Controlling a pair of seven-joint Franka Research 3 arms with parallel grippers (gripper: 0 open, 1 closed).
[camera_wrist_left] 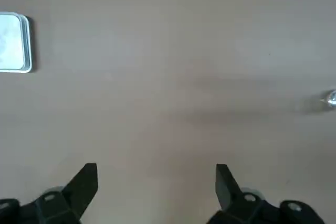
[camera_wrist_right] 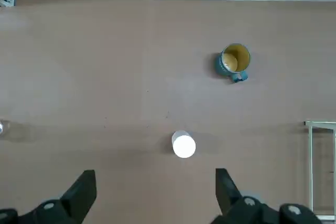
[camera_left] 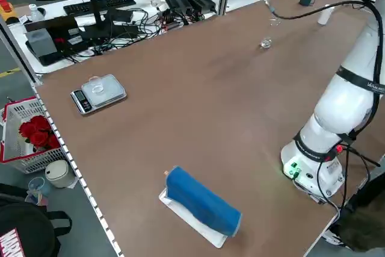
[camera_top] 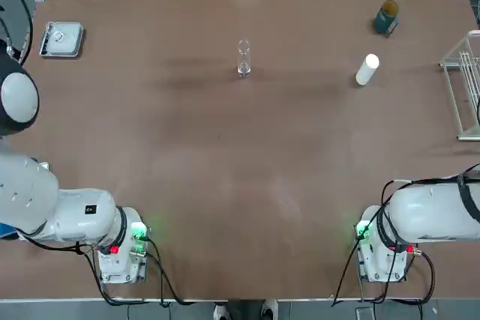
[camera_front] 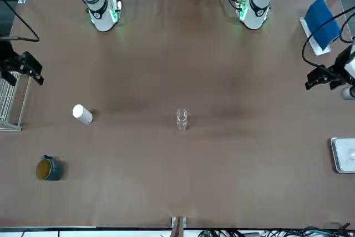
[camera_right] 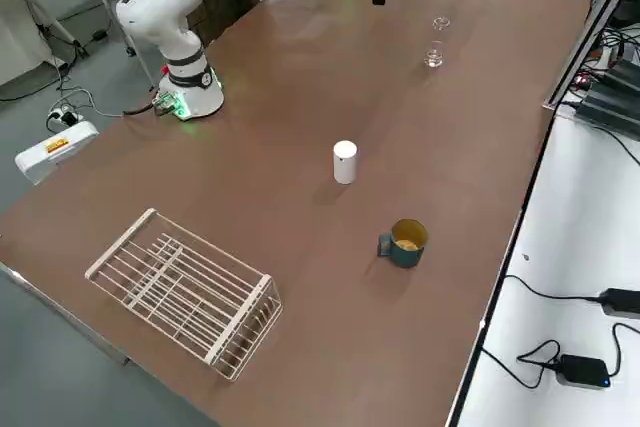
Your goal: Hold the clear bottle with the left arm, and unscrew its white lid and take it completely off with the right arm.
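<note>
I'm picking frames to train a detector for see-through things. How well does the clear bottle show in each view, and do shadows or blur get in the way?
Top view: the clear bottle is faint but outlined, beside a soft dark smear on the table. Front view: thin glints only. Left side view: tiny and far. Right side view: a faint outline. Left wrist view: a blurred glint at the picture's edge.

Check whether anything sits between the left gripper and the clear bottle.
Nothing visible does. The left gripper hangs open over bare table, and the clear bottle stands alone at mid-table; the white lid lies off to the right.
</note>
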